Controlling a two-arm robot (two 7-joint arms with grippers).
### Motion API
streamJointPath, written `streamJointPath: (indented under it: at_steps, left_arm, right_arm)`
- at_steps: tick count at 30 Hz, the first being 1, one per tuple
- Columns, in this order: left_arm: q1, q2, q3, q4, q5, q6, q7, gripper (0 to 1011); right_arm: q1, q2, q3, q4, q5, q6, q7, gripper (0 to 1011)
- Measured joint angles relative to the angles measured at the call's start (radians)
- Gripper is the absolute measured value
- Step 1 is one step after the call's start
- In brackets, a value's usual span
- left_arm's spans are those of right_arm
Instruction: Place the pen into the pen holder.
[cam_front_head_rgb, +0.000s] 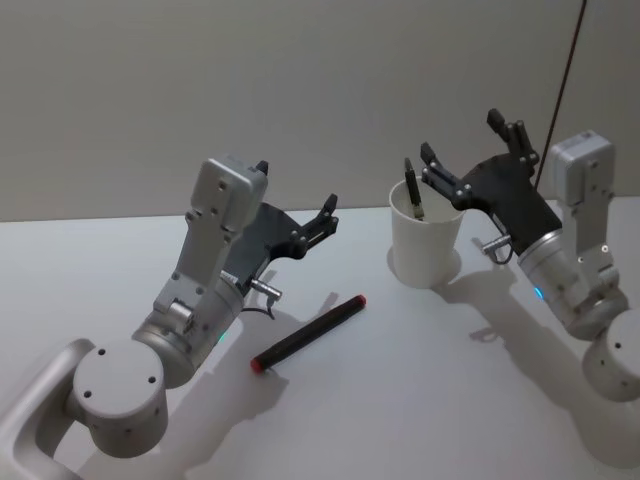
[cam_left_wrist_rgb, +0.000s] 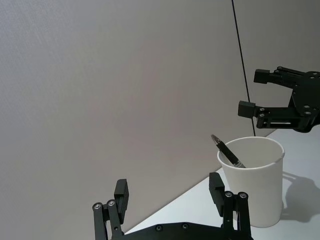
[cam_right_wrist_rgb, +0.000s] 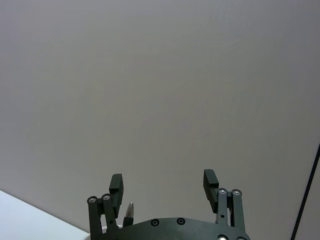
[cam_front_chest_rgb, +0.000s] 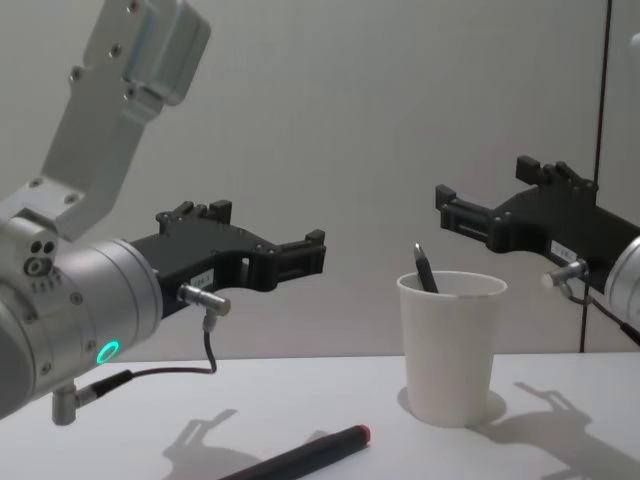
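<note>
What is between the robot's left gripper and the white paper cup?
Nothing. In the head view, only bare table shows between the left gripper and the white paper cup; the black pen lies nearer the robot.

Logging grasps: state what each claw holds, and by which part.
Nothing is held: left claw and right claw are open, empty. One pen stands in the pen holder; another pen lies on the table.

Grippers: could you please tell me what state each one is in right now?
Left gripper: open, holding nothing.
Right gripper: open, holding nothing.
</note>
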Motion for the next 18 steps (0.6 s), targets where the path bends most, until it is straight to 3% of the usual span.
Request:
streamJointPath:
  at_steps: [7, 18]
  left_arm:
    - [0.000, 0.000, 0.000, 0.000, 0.000, 0.000, 0.000, 1001]
    - [0.000, 0.000, 0.000, 0.000, 0.000, 0.000, 0.000, 1001]
  right_arm:
    - [-0.029, 0.017, 0.003, -0.041, 0.022, 0.032, -0.010, 1001]
    - [-0.133, 0.075, 0.013, -0.182, 0.100, 0.144, -0.048, 1001]
